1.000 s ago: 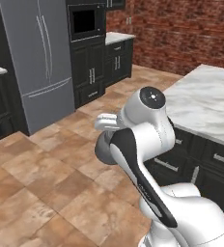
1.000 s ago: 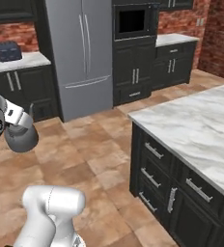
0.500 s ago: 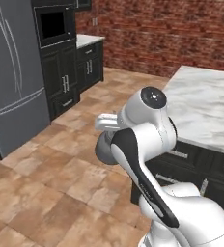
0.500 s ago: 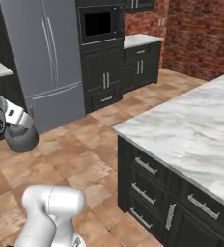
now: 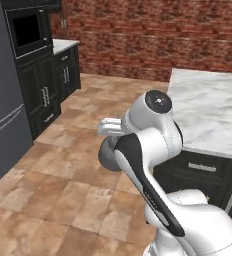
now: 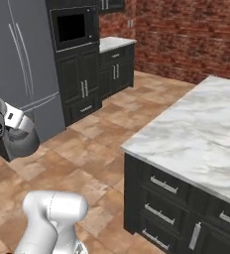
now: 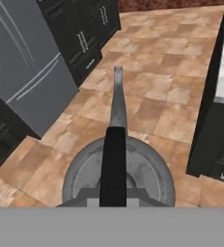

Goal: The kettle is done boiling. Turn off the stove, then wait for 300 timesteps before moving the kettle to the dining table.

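Note:
The dull-grey kettle (image 7: 119, 176) hangs over the tiled floor, its thin dark handle (image 7: 115, 159) running up the middle of the hand view. My gripper (image 7: 114, 195) is shut on that handle. The left base view has the kettle (image 5: 107, 154) tucked behind my forearm, below the white hand (image 5: 110, 126). In the right base view the kettle (image 6: 23, 143) sits at the far left edge. The dining table (image 5: 208, 112), a white veined marble island on dark drawers, stands to my right (image 6: 201, 131); its dark side (image 7: 213, 96) is close by. The stove is out of view.
A tall grey fridge (image 6: 23, 64) stands at the left (image 7: 22, 62). Beside it are a built-in black oven (image 6: 72, 27) and dark cabinets (image 5: 65, 75) with a marble top. A red brick wall (image 5: 153, 35) closes the far side. Tiled floor (image 5: 78, 150) lies between fridge and island.
The whole scene has slid left in both base views, so the base has moved: fridge now at the left edge, brick wall and island larger. The kettle stays in my shut gripper.

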You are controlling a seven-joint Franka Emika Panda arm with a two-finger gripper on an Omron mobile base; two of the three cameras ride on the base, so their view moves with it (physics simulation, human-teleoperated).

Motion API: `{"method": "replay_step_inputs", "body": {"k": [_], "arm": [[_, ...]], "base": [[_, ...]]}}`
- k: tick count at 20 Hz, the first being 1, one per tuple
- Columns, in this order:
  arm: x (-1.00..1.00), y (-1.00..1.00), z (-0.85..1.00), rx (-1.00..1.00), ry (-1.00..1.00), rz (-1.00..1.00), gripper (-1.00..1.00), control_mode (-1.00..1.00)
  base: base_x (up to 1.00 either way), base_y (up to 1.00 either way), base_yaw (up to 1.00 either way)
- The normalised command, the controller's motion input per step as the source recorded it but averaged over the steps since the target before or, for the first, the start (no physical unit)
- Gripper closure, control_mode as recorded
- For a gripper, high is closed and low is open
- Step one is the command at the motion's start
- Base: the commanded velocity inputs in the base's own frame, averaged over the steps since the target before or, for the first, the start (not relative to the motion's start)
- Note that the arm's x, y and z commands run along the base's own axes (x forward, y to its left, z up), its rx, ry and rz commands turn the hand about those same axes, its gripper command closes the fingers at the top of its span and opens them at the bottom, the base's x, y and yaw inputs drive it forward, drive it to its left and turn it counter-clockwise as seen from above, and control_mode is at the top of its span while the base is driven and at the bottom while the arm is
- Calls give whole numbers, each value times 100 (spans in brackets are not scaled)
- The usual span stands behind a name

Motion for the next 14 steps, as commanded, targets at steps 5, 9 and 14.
{"method": "replay_step_inputs", "body": {"k": [5,9,14], "arm": [[0,0,0,0,0,0,100,100],[0,0,0,0,0,0,100,100],[0,0,0,0,0,0,100,100]], "base": [[73,57,-37],[73,61,-37],[75,66,-36]]}}
